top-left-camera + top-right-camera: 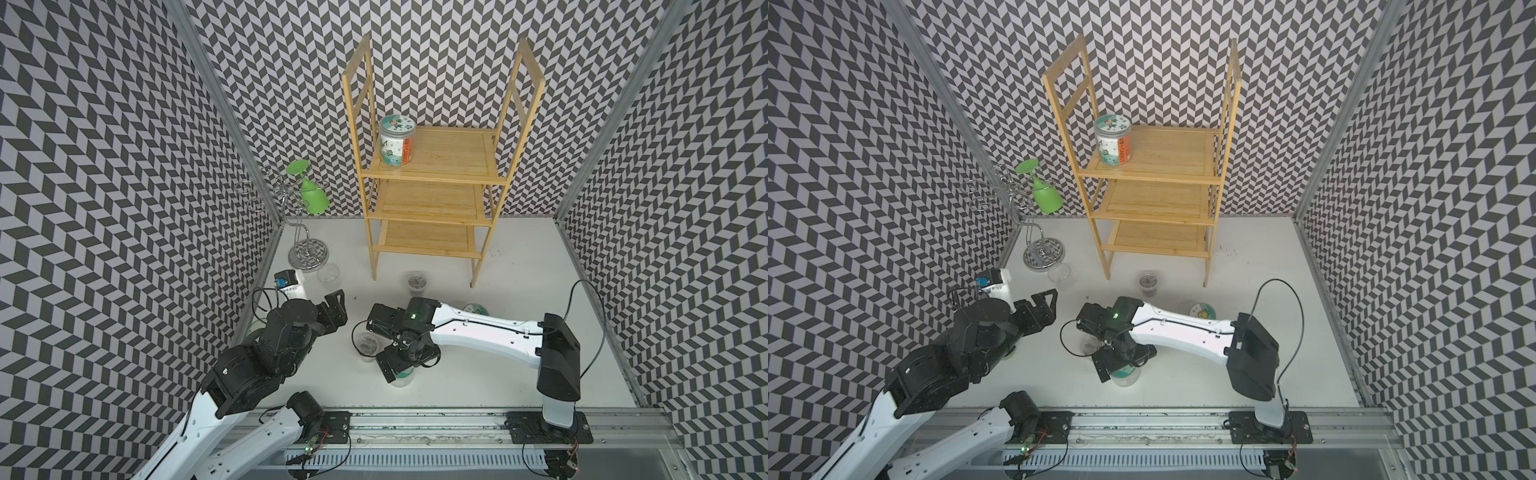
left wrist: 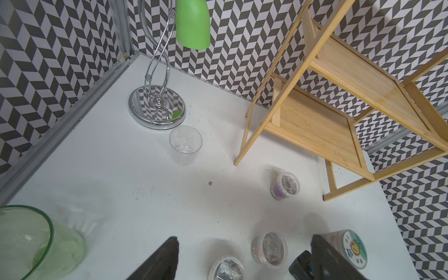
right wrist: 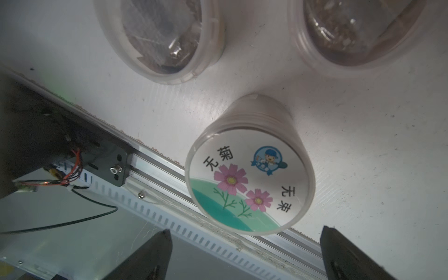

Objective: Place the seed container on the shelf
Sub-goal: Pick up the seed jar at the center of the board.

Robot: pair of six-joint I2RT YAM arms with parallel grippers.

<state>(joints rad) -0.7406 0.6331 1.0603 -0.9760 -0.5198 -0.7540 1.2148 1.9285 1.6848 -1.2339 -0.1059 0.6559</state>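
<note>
A seed container, round with a pink-flower label on its lid, stands near the table's front edge; in both top views only its rim shows under the right wrist. My right gripper hangs over it, open, fingers spread wider than the lid and not touching it. My left gripper hovers open and empty at the left. The bamboo shelf stands at the back, with a labelled jar on its top tier's left corner.
Small lidded cups and a sunflower-lidded container stand around the right arm. A clear cup, a chrome stand holding a green glass, and a green bowl sit at the left.
</note>
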